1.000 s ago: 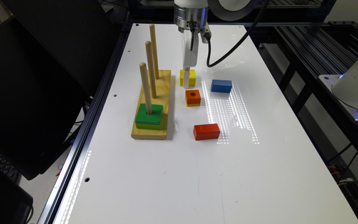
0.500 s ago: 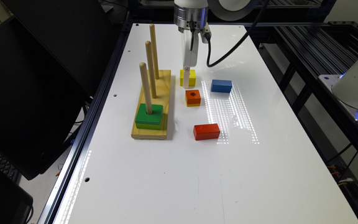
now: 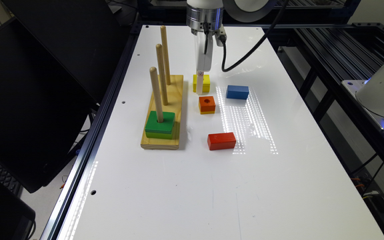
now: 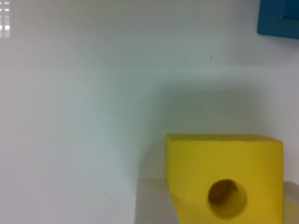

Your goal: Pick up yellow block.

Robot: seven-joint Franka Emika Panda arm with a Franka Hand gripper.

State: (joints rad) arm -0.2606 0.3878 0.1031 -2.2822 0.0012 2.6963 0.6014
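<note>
The gripper is reaching straight down from the wrist onto the yellow block, its white part lying over the block's side nearer the peg board. The block is sitting on the white table just beside the wooden peg board — three upright pegs, with a green block threaded on the nearest one. An orange block is lying just in front, a blue block toward the exterior view's right, and a red block nearer the camera.

The arm's wrist was a polished silver cylinder under a white shell. A black cable looped from it, and the gripper was pale white.
</note>
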